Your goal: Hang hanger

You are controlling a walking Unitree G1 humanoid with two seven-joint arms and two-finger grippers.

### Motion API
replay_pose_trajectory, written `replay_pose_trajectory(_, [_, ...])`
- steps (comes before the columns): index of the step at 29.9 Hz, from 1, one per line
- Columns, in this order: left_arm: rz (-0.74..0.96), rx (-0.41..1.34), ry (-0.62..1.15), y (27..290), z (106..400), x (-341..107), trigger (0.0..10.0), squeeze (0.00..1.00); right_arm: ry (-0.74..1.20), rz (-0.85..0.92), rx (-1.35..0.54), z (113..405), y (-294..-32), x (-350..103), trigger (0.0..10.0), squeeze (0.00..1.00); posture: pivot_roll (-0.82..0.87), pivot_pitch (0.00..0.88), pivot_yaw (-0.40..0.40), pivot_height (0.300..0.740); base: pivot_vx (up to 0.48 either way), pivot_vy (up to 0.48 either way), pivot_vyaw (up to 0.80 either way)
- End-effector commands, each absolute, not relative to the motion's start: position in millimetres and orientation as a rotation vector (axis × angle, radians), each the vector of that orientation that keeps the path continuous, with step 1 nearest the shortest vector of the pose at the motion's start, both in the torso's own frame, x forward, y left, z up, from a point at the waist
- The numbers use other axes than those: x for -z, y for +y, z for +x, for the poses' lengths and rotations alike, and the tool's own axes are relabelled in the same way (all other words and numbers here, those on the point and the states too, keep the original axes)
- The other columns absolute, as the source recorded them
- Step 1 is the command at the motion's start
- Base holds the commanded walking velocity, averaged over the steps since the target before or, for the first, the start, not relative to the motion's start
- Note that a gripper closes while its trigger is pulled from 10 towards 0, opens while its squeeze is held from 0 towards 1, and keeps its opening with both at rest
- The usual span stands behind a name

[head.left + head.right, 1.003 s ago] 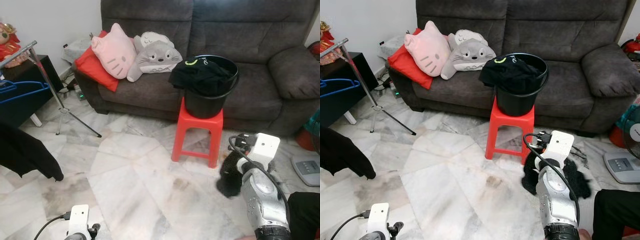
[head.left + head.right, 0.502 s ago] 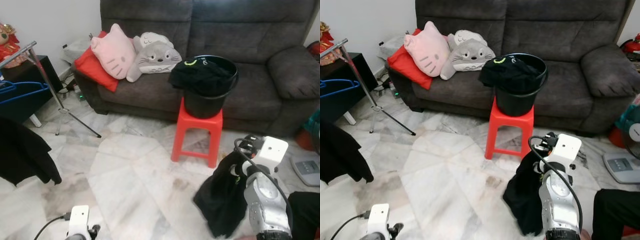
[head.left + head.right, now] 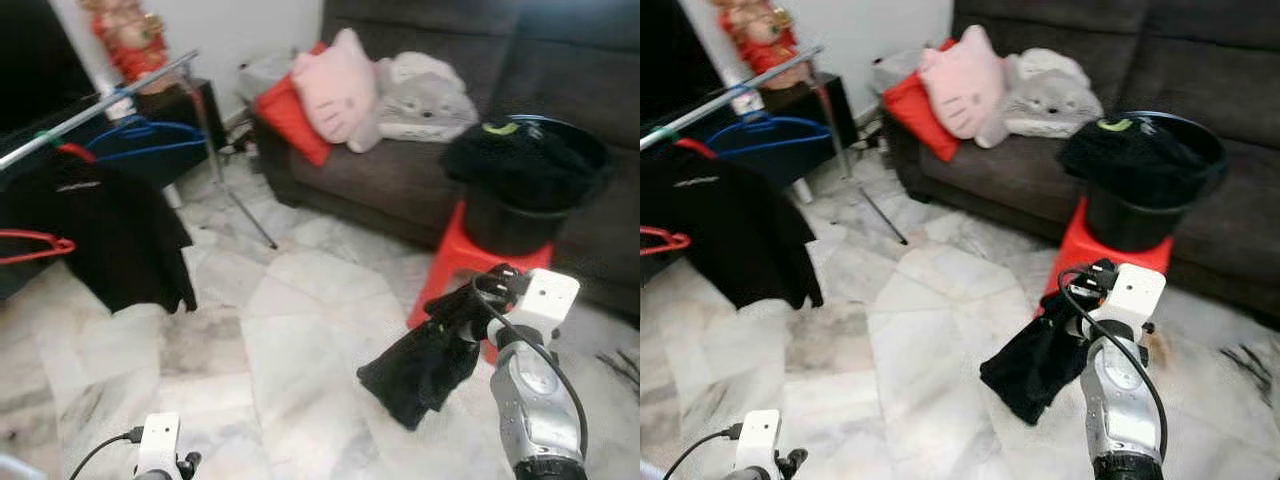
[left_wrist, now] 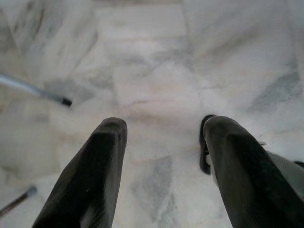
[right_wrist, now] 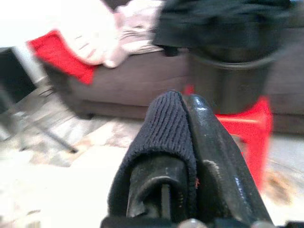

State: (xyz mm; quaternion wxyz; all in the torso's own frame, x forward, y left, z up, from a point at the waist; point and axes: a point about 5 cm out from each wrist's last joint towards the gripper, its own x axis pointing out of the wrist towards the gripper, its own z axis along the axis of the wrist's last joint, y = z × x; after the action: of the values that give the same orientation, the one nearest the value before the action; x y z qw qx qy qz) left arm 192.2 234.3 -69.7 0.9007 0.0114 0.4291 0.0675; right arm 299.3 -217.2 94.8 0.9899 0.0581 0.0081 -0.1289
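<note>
Right claw (image 3: 462, 312) clamped on black garment (image 3: 420, 362), rail (image 3: 95, 108) far off left; left claw (image 4: 161, 161) open, empty.

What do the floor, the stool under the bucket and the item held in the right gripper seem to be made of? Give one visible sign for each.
Floor: polished marble or marble-look tile, grey-veined with seams.
Stool: red moulded plastic, probably; smooth and uniformly coloured.
Black garment in the right gripper: soft knit fabric; ribbing shows in the right wrist view, and it hangs limp.

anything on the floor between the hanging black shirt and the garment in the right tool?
No: bare marble floor separates the hanging black shirt from the black garment, seen in both eye views.
</note>
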Motion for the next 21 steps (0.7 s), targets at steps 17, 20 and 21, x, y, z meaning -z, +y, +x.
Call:
replay_pose_trajectory(17, [0.022, -0.146, 0.896, 234.1, 187.8, 72.0, 10.0, 0.00, -0.008, 0.096, 0.258, 301.3, -224.4, -97.4, 10.0, 0.00, -0.10, 0.000, 0.052, 0.740, 0.000, 0.000, 0.80])
replay_pose_trajectory(20, [0.019, -0.147, 0.893, 233.1, 188.6, 71.8, 10.0, 0.00, -0.006, 0.093, 0.258, 301.9, -226.3, -97.4, 10.0, 0.00, -0.10, 0.000, 0.048, 0.740, 0.000, 0.000, 0.80])
replay_pose_trajectory(21, [0.018, -0.147, 0.893, 232.9, 188.7, 71.8, 10.0, 0.00, -0.005, 0.092, 0.258, 301.9, -226.6, -97.3, 10.0, 0.00, -0.10, 0.000, 0.048, 0.740, 0.000, 0.000, 0.80])
